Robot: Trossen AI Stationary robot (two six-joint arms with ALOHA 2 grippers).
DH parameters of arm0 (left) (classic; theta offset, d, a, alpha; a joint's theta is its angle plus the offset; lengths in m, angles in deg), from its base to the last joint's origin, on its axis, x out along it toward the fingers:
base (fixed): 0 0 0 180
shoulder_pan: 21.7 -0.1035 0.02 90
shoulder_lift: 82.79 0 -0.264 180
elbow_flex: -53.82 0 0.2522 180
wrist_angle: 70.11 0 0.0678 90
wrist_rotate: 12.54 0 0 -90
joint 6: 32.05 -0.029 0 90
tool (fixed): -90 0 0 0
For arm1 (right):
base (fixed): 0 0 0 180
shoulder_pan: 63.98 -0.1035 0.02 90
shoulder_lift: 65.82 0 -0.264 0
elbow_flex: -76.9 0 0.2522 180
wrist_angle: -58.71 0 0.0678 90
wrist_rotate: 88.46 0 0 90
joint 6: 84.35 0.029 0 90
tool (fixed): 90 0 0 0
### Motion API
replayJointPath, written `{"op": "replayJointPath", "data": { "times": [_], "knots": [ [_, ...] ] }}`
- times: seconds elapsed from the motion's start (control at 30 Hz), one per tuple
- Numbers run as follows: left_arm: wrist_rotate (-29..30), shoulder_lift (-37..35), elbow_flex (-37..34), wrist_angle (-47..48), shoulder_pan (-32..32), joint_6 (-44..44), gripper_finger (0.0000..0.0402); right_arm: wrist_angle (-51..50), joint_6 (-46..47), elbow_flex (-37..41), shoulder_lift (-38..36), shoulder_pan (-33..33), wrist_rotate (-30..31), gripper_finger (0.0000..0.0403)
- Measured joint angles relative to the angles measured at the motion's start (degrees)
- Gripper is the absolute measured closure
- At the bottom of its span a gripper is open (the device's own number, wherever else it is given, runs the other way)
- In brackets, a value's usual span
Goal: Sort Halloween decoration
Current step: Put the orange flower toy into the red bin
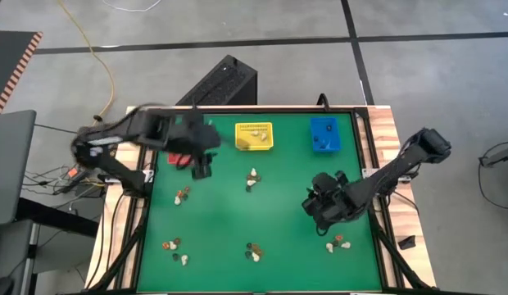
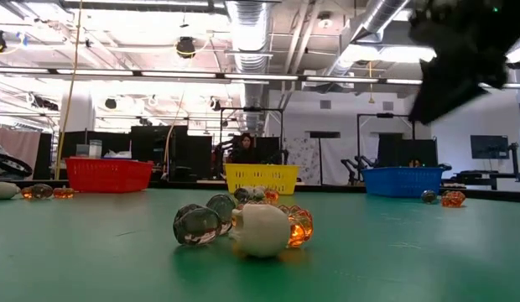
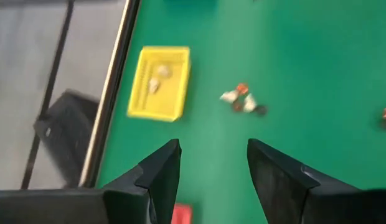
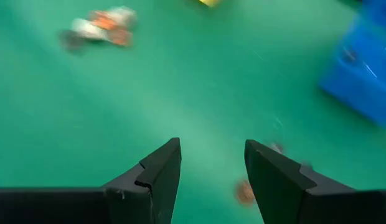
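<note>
The Halloween decoration lies in small clusters of cream, orange and dark trinkets on the green table: mid-table [image 1: 252, 176], left [image 1: 182, 195], near left [image 1: 174, 247], near middle [image 1: 254, 251] and near right [image 1: 338, 242]. My left gripper [image 3: 211, 146] hangs open above the red bin [image 1: 179, 158], with nothing between its fingers. My right gripper [image 4: 211, 144] is open over bare mat at the table's right [image 1: 317, 207], beyond the near right cluster. Two cream trinkets [image 3: 159, 78] lie in the yellow bin [image 1: 254, 136].
The red, yellow and blue bins [image 1: 324, 135] stand in a row along the far edge. A dark frame rims the table [image 1: 377, 205]. In the low view a cluster [image 2: 243, 226] lies close in front, and a dark arm [image 2: 461, 59] hangs at the upper right.
</note>
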Motion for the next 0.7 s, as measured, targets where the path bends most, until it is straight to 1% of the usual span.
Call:
{"op": "replayJointPath", "data": {
  "times": [0.1, 0.17, 0.23, 0.33, 0.4, 0.47, 0.53, 0.6, 0.7],
  "knots": [
    [2.0, -9.5, -17.3, -14.7, 6.4, 2.4, 0.0226, -5.9, 10.8, 0.0, 4.4, -0.2, -3.7, 0.0195],
    [2.0, -16.1, -29.9, -28.0, 10.4, 2.7, 0.0226, -8.6, 15.8, 0.0, 7.1, -0.3, -5.2, 0.0195],
    [1.9, -21.6, -42.1, -42.3, 13.8, 2.1, 0.0226, -11.0, 20.6, 0.0, 9.1, -0.7, -5.3, 0.0195],
    [2.3, -28.2, -58.5, -62.0, 17.0, 1.4, 0.0226, -14.8, 25.7, 0.0, 11.3, -0.9, -5.4, 0.0195],
    [3.5, -32.2, -67.5, -71.6, 18.3, 2.3, 0.0226, -16.3, 28.6, 0.6, 11.7, -0.5, -6.3, 0.0195],
    [6.3, -36.0, -75.5, -78.2, 19.1, 5.2, 0.0226, -15.0, 30.1, 2.5, 11.4, -0.3, -7.4, 0.0195],
    [9.5, -39.6, -82.3, -82.2, 19.7, 8.0, 0.0226, -11.9, 30.9, 5.0, 10.3, -0.4, -8.1, 0.0195],
    [12.0, -43.7, -87.8, -84.8, 20.3, 9.7, 0.0226, -8.8, 31.9, 7.9, 8.6, -0.3, -8.1, 0.0195],
    [15.3, -49.5, -93.6, -86.2, 20.6, 10.6, 0.0226, -4.2, 32.1, 12.2, 6.4, 0.7, -8.2, 0.0195]
  ]
}}
